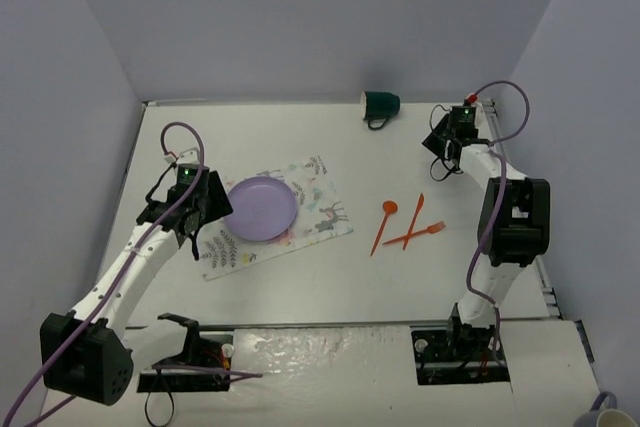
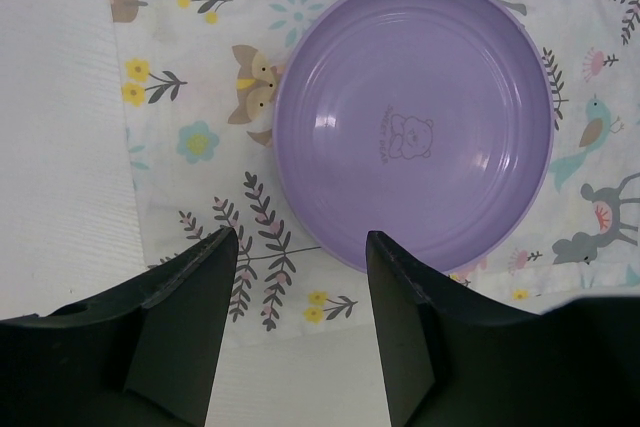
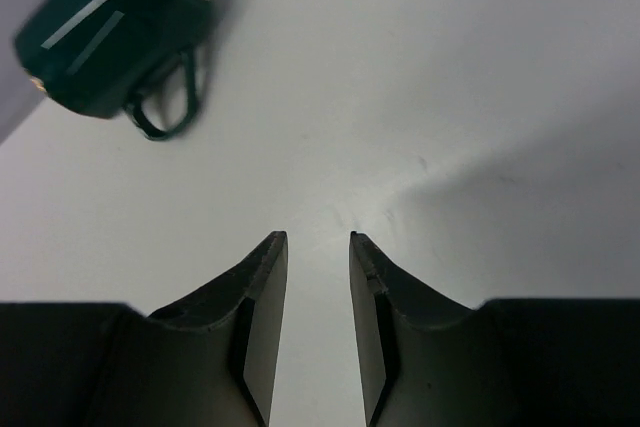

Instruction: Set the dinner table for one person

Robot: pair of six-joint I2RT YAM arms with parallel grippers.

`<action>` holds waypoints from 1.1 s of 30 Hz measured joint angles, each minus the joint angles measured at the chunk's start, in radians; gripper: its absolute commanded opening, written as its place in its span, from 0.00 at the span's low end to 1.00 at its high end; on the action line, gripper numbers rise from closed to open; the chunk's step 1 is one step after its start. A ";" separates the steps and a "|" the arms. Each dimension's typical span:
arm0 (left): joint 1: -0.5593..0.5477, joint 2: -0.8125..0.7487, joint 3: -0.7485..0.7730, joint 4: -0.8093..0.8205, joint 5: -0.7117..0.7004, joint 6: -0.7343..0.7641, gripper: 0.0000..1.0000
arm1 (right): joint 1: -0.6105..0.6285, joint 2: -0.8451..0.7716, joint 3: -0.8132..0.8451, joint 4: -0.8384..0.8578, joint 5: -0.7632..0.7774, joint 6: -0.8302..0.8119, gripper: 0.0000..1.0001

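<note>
Left gripper [image 2: 300,237]: fingers about half apart, holding nothing; over the placemat [image 2: 190,97] edge, near the purple plate [image 2: 415,117]
Right gripper [image 3: 318,239]: narrow gap, nothing inside; green mug [image 3: 110,32] ahead
Dinner table [image 1: 300,147]: white; under all items

White matte bench [image 1: 330,282] carries printed placemat [image 1: 325,202], left of centre, skewed to bench edges. Dark green mug [image 1: 380,105] on its side, beyond placemat's far right corner, well apart, near far bench edge. Orange spoon [image 1: 382,229], knife [image 1: 413,221], fork [image 1: 430,229] lie right of placemat: spoon nearest it, fork crossing knife.
</note>
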 measured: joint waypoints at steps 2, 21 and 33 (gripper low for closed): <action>0.000 0.000 -0.002 0.000 0.000 0.000 0.51 | 0.030 0.057 0.120 -0.018 0.008 -0.018 0.33; 0.000 -0.047 -0.022 0.007 -0.016 0.001 0.51 | 0.487 0.511 0.757 -0.291 0.571 -0.380 0.38; 0.001 -0.047 -0.033 0.028 -0.021 0.001 0.51 | 0.526 0.625 0.892 -0.260 0.857 -0.547 0.37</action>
